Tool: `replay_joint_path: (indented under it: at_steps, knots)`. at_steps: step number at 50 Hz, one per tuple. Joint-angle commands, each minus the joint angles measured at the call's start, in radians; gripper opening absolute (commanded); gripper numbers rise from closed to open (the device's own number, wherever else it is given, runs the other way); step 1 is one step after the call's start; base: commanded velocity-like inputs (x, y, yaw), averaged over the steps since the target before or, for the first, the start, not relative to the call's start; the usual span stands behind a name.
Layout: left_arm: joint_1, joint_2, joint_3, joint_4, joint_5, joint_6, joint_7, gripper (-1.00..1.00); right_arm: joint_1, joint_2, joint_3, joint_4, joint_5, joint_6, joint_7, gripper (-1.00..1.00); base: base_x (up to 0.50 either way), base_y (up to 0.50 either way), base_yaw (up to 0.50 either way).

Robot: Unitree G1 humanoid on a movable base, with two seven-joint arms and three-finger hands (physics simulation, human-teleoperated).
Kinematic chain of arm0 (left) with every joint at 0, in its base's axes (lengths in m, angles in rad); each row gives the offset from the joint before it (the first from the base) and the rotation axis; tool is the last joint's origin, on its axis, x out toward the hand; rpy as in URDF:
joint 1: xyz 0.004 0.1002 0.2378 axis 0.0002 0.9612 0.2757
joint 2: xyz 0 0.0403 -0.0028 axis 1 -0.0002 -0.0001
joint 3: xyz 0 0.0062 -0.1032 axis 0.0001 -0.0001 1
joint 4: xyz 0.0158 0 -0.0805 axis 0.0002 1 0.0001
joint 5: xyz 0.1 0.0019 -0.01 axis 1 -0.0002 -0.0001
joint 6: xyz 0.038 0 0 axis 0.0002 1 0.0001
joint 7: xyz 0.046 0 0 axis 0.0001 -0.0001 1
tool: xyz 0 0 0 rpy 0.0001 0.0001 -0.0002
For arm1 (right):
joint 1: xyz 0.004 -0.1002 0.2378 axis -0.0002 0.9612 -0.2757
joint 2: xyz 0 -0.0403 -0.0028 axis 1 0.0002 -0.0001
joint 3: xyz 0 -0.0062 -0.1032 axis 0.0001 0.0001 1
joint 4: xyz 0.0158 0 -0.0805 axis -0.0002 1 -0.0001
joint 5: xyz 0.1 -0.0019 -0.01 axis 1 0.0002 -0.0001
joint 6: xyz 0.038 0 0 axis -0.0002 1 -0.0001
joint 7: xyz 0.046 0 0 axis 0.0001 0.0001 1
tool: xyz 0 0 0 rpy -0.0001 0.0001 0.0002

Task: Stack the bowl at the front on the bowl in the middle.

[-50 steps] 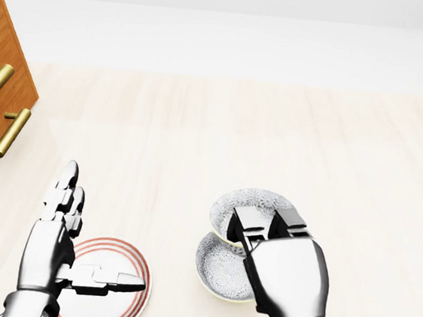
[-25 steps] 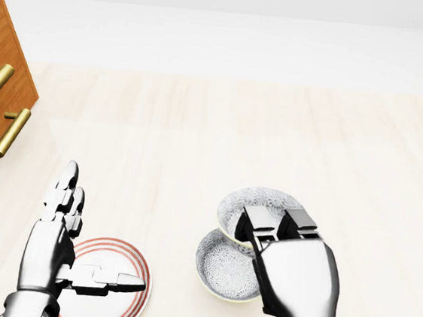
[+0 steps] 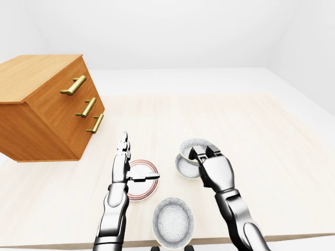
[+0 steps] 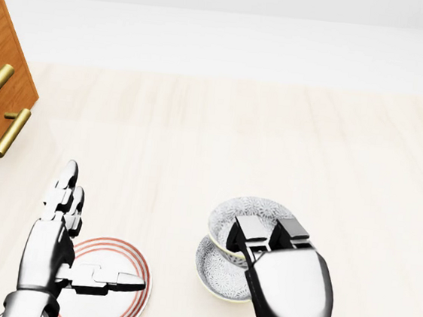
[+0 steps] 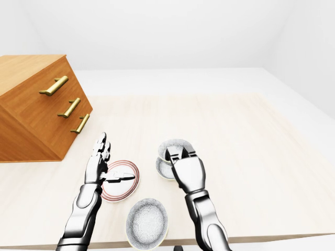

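Observation:
My right hand [image 4: 267, 236] is shut on the near rim of a patterned grey-white bowl [image 4: 247, 211] and holds it just above a matching bowl [image 4: 213, 268] that rests on the table. The held bowl overlaps the top right part of the resting one; whether they touch I cannot tell. A third like bowl [image 3: 172, 220] stands alone near the table's bottom edge in the left-eye view. On the left, my left hand [image 4: 85, 240] is open, its fingers straight and its thumb out, hovering over a red-ringed plate [image 4: 114, 260].
A wooden dresser [image 3: 47, 104] with brass handles stands at the left on the table. The pale wooden table [image 3: 251, 130] stretches up and to the right of the bowls. Its near edge [image 3: 272, 238] runs along the bottom of the eye views.
My right hand has drifted slightly right, then back left and lower in the head view, bringing the held bowl closer over the resting bowl. My left hand has stayed still.

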Motion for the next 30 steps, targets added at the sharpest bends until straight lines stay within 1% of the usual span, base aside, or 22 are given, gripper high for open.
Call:
replay_joint_path:
  at_steps: [1, 2, 5, 9, 11, 15, 16, 20, 29, 30]
  knots:
    - [0.002, 0.000, -0.001, -0.004, 0.001, 0.001, 0.000, 1.00, 0.020, 0.002, 0.029, 0.001, 0.059, 0.000, -0.015, -1.00, 0.00, 0.00, 0.00]
    - [0.002, -0.001, -0.002, -0.006, 0.001, 0.003, 0.000, 1.00, 0.018, 0.003, 0.035, 0.005, 0.058, 0.000, -0.012, -1.00, 0.00, 0.00, 0.00]
    - [0.000, 0.000, -0.001, 0.000, 0.001, -0.001, 0.000, 1.00, 0.020, 0.006, 0.047, 0.005, 0.058, 0.000, -0.008, -1.00, 0.00, 0.00, 0.00]
    - [0.002, -0.001, -0.002, -0.006, 0.001, 0.004, 0.000, 1.00, 0.016, 0.009, 0.062, 0.015, 0.069, 0.000, -0.002, -1.00, 0.00, 0.00, 0.00]
    - [0.003, -0.001, -0.002, -0.002, 0.001, 0.000, -0.001, 1.00, 0.011, 0.008, 0.066, 0.029, 0.063, 0.000, -0.012, -1.00, 0.00, 0.00, 0.00]
    - [0.002, -0.001, -0.002, -0.003, 0.001, 0.001, -0.001, 1.00, 0.006, 0.008, 0.072, 0.042, 0.061, 0.000, -0.020, -1.00, 0.00, 0.00, 0.00]
    - [0.002, -0.001, -0.002, 0.001, 0.000, -0.002, -0.001, 1.00, 0.002, 0.008, 0.072, 0.044, 0.062, 0.000, -0.016, -1.00, 0.00, 0.00, 0.00]
    - [0.003, -0.001, -0.002, -0.011, 0.000, 0.008, -0.001, 1.00, -0.004, 0.009, 0.070, 0.052, 0.065, 0.000, -0.018, -1.00, 0.00, 0.00, 0.00]
    - [0.006, -0.002, -0.003, -0.013, 0.000, 0.009, -0.001, 1.00, -0.016, 0.005, 0.049, 0.069, 0.066, 0.000, -0.035, -1.00, 0.00, 0.00, 0.00]
    - [0.004, -0.002, -0.003, -0.008, 0.000, 0.005, -0.001, 1.00, -0.021, 0.005, 0.043, 0.064, 0.071, 0.000, -0.027, -1.00, 0.00, 0.00, 0.00]
